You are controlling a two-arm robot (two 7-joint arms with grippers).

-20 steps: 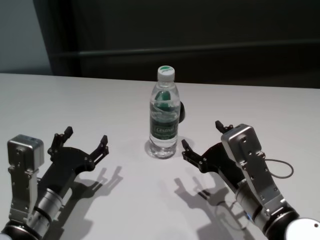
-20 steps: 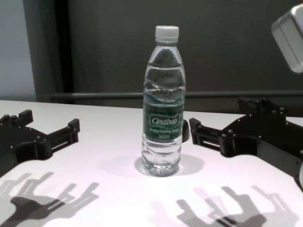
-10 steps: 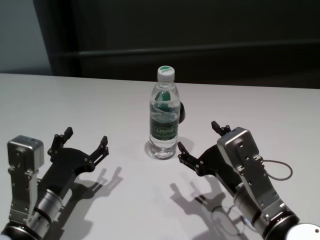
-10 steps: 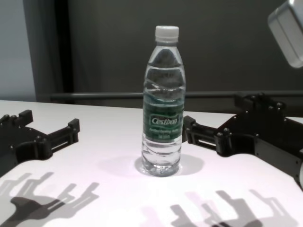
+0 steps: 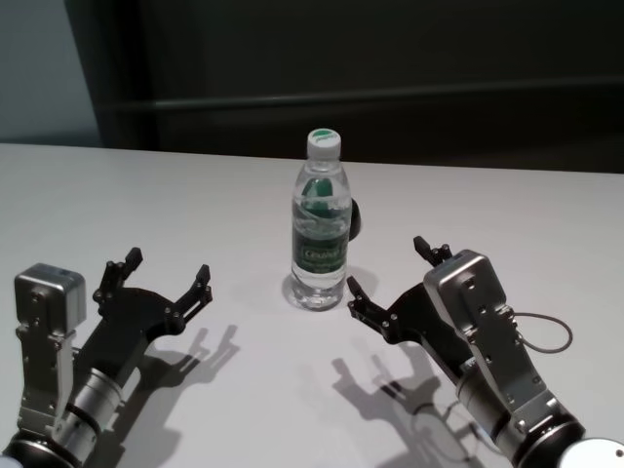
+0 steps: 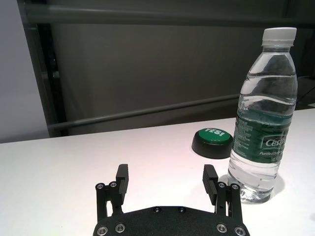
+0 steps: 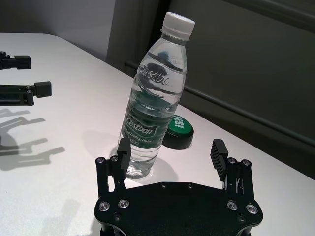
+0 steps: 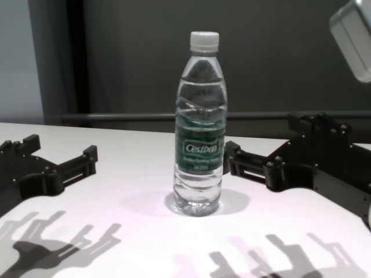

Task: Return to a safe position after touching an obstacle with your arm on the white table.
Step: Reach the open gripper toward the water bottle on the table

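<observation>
Right pincer (image 5: 392, 279) spread wide, empty, just beside the bottle (image 5: 321, 222); left pincer (image 5: 166, 275) likewise open.

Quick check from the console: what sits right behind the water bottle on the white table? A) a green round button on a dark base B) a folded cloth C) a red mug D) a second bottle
A: the left wrist view shows a green button on a dark base just beyond the upright water bottle on the white table.

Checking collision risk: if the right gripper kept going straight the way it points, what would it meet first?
Probably the bottle: the right gripper's inner finger sits right beside its base. Contact unclear.
</observation>
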